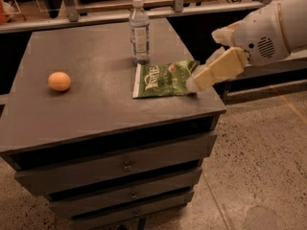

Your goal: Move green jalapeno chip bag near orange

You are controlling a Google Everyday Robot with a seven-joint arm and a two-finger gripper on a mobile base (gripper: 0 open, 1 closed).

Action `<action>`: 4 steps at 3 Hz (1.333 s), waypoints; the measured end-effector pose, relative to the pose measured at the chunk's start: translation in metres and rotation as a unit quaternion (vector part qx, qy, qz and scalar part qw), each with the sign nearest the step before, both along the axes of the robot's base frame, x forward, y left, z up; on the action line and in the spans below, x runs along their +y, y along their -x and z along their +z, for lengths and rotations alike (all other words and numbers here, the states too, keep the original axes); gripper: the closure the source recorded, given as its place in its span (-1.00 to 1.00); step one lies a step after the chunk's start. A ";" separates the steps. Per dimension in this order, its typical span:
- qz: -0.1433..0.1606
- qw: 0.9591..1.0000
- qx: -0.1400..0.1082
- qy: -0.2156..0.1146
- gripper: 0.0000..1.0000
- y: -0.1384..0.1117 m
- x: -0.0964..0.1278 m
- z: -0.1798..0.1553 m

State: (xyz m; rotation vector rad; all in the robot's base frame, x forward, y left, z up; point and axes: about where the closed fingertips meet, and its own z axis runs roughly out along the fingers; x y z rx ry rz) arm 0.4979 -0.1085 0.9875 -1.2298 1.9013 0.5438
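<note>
The green jalapeno chip bag [165, 79] lies flat on the right part of the grey cabinet top [96, 56], with its white edge strip toward the left. The orange [59, 81] sits on the left part of the top, well apart from the bag. My gripper [205, 61] reaches in from the right, just above the bag's right end. Its cream fingers stand apart and hold nothing. The lower fingertip [194, 84] is at the bag's right edge.
A clear water bottle [139, 30] stands upright just behind the bag's left end. The cabinet has several drawers [124, 166] below the top. A shelf rail [144, 11] runs behind the cabinet. Speckled floor [259, 166] lies to the right.
</note>
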 end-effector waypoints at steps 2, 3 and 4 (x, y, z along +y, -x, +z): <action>-0.014 0.997 -0.036 -0.067 -1.00 -0.029 0.020 -0.022; -0.005 0.997 -0.039 -0.068 -1.00 -0.043 -0.010 -0.051; -0.002 0.997 -0.034 -0.066 -1.00 -0.068 -0.050 -0.083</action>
